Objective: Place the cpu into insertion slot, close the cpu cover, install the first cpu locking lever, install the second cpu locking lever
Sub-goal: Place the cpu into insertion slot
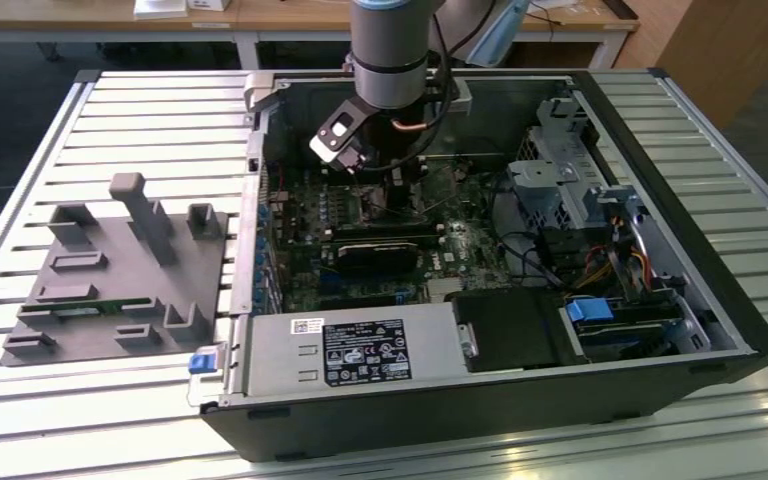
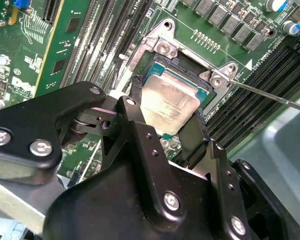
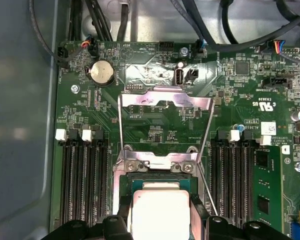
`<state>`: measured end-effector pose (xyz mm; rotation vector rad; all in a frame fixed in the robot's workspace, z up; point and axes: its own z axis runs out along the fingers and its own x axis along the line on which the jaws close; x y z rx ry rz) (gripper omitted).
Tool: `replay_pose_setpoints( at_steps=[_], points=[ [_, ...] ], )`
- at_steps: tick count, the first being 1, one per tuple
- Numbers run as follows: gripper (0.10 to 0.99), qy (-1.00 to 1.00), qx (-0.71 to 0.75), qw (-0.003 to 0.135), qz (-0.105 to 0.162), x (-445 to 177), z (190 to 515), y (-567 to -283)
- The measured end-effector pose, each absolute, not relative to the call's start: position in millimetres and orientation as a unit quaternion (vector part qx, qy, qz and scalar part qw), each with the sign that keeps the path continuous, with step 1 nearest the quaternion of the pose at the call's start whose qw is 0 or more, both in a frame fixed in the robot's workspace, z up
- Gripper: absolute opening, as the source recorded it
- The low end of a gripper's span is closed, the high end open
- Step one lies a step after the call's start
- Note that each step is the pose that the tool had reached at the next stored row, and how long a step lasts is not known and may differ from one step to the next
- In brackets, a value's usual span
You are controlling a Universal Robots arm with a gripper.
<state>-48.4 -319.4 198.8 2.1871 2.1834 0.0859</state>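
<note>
The gripper clamps the cpu by two opposite edges, right over the insertion slot mid circuit board. Memory slots crowd the slot on both sides; the cpu cover is swung open. The cpu's top is square, dull silver-grey

- Arm hangs vertical, wrist pointing straight down.
- Pincer sits low; its two black fingers are clamped on opposite edges of the cpu.
</note>
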Motion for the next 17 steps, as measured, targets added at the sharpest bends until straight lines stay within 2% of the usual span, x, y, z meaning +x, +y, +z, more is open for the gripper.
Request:
replay_pose_setpoints(
  at_steps=[17],
  points=[
    [0.541, 0.706, 0.707, 0.024, 0.027, -47.1, 193.1, -319.4]
  ],
)
